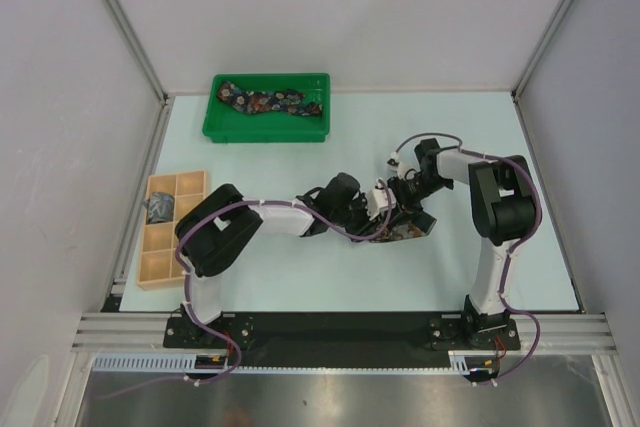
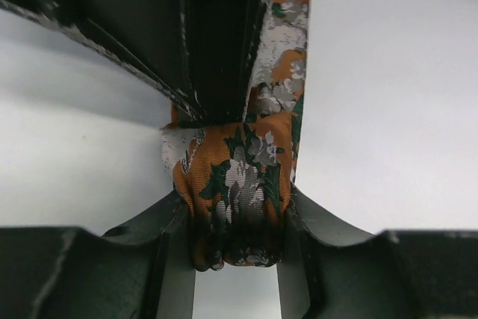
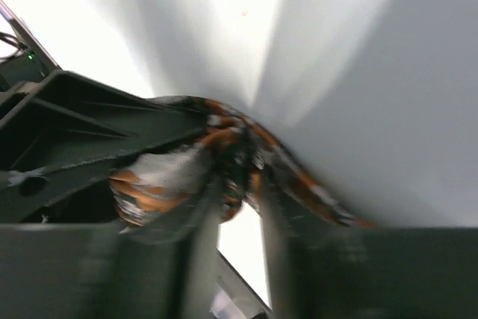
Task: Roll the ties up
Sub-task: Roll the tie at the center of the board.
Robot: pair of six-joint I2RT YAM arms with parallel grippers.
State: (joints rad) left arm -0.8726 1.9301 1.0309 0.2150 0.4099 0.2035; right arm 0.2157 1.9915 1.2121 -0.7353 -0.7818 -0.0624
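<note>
Rust tie [image 2: 235, 177] clamped (left hand), table [image 1: 480, 147] centre

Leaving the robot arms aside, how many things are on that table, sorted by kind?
Fabric neckties: 3 (rust-orange floral necktie, dark navy floral necktie, grey-blue necktie)
Green plastic tray: 1
Tan wooden compartment box: 1
Total: 5
</note>
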